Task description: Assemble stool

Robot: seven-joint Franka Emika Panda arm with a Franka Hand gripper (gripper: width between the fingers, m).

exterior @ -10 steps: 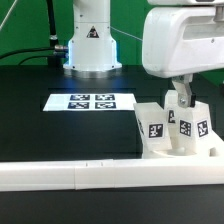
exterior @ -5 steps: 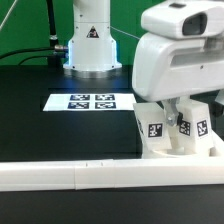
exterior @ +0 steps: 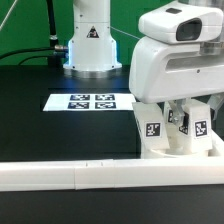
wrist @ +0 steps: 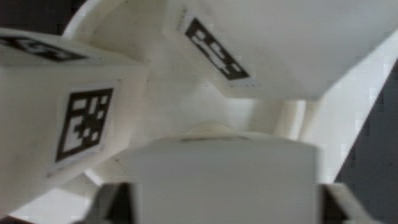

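**What things look made of**

I see the stool legs (exterior: 172,128) are white plastic, smooth and a bit dull, not shiny. In the wrist view the legs (wrist: 80,110) look the same, plain and smooth. The black-and-white tags (exterior: 154,128) on them look flat and printed, with no shine. The seat (exterior: 180,150) under them is smooth white plastic too. The table (exterior: 40,125) is black and dull, with no gloss. The marker board (exterior: 91,101) looks like thin flat white sheet, matt. The long rail (exterior: 70,176) in front is smooth white plastic. The robot arm (exterior: 175,65) has a hard white shell that shines a little.
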